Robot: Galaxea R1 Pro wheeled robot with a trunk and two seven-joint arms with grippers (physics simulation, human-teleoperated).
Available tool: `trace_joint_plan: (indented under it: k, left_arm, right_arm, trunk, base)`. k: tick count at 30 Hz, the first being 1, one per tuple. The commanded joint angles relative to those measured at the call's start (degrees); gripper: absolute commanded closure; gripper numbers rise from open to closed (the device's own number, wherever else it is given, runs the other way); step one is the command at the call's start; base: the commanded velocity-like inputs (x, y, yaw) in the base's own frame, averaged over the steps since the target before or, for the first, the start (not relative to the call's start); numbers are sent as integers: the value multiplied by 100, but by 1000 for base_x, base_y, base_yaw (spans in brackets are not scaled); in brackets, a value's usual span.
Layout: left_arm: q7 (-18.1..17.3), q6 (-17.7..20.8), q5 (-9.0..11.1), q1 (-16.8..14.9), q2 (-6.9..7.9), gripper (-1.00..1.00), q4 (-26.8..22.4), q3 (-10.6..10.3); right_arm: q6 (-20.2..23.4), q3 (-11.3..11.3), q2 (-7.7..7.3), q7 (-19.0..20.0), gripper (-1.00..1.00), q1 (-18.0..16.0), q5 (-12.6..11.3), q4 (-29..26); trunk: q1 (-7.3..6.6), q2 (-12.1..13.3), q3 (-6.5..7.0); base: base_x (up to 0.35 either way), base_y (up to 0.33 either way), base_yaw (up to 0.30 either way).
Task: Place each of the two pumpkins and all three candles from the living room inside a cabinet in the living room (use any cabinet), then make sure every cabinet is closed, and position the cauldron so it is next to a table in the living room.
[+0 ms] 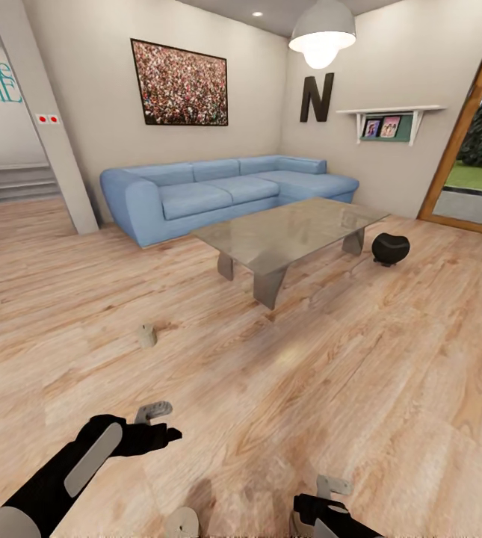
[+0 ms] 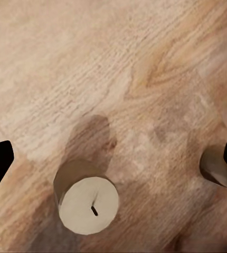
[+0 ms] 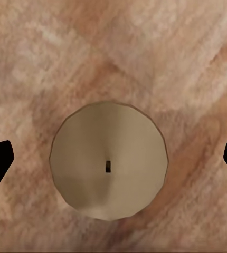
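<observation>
Hovered right gripper point(image 3: 113, 161) spread wide directly over a floor candle point(image 3: 109, 161) for a top-down pinch, left gripper point(image 1: 167, 422) likewise parted, another candle point(image 1: 146, 335) at eleven o'clock.

Blue corner sofa point(image 1: 218, 190), framed picture point(image 1: 180, 83), pendant lamp point(image 1: 322, 35), wall shelf point(image 1: 391, 119)

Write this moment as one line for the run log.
scene: living room | right hand: open, above candle on floor | left hand: open, no load | cauldron: near table
</observation>
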Motion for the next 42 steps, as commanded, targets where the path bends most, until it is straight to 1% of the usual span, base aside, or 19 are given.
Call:
trace_joint_plan:
  k: [1, 6, 16, 20, 22, 26, 30, 41, 42]
  left_arm:
    - [55, 9, 65, -4, -30, -100, -41, -13]
    - [57, 13, 78, -5, -89, -100, -93, -16]
    - [61, 14, 76, -5, -100, -100, -101, -14]
    - [61, 14, 78, -5, -100, -100, -101, -14]
    - [60, 14, 79, -5, -100, -100, -101, -15]
    - [59, 14, 79, -5, -100, -100, -101, -15]
    - [59, 14, 76, -5, -100, -100, -101, -15]
    - [59, 14, 77, -5, -100, -100, -101, -16]
    - [58, 14, 77, -5, -100, -100, -100, -17]
  right_arm:
    - [-20, 49, 1, -20, -100, -3, -60, 1]
    - [-26, 49, 0, -18, -100, -3, -57, 1]
    - [-163, 49, 0, 1, -100, -3, -47, 2]
    - [-175, 49, 0, 144, -100, -3, -43, 2]
    - [-192, 49, 0, 233, -100, -3, -40, 2]
    - [-271, 49, 0, 286, -100, -3, -30, 2]
    - [-295, 49, 0, 295, -100, -3, 24, 2]
    - [-397, 49, -3, 297, -100, -3, 45, 2]
    - [-422, 49, -6, 297, -100, -3, 41, 2]
  trunk:
    - [1, -4, -28]
    - [14, -11, -139]
    - [40, -24, -360]
    - [50, -29, -449]
    - [50, -29, -449]
    - [50, -29, -449]
    - [60, -35, -538]
    - [89, -49, -781]
    - [89, -49, -781]
  base:
    - [0, 0, 0]
    - [0, 0, 0]
    - [0, 0, 0]
    - [0, 0, 0]
    - [0, 0, 0]
    - [0, 0, 0]
    - [0, 0, 0]
    - [0, 0, 0]
    - [0, 0, 0]
